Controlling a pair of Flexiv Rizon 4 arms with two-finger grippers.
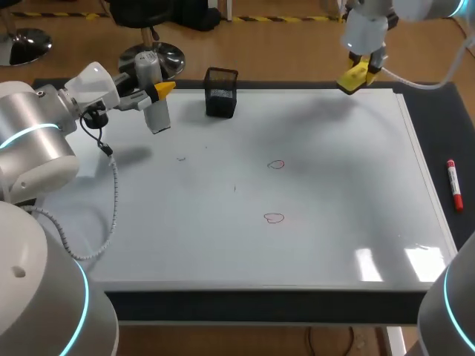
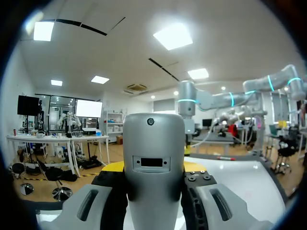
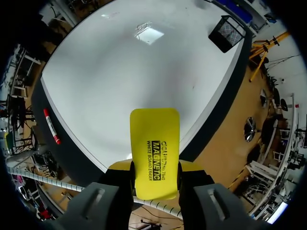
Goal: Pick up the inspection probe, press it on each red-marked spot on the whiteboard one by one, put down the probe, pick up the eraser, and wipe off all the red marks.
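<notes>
**Progress.** The left tool (image 1: 158, 93) is clenched on the inspection probe (image 1: 156, 113). It holds the probe raised over the far left part of the whiteboard (image 1: 334, 222). The pick-up step is therefore done. Whether any spot has been pressed cannot be told from the board.

Just right of the probe, a black mesh holder (image 1: 221, 92) stands at the whiteboard's far edge.

Toward the middle of the board both red marks are unwiped, the farther one (image 1: 276, 165) and the nearer one (image 1: 274, 218). Wiping is judged not yet begun.

The right tool (image 1: 358, 74) grasps the yellow eraser (image 3: 154, 148) between its fingers, lifted near the far right corner of the desk and off the board. The eraser is thus in hand while the probe has not been put down.

A red marker (image 1: 453, 184) lies on the desk along its right edge, beside the whiteboard.

**Left to do, as judged.** Any outstanding presses, setting the probe down, and wiping both marks.

**Count.**
- Probes: one
- Mesh holders: one
- Red marks: two
- Erasers: one
- Markers: one
- Tools: two, both occupied
</notes>
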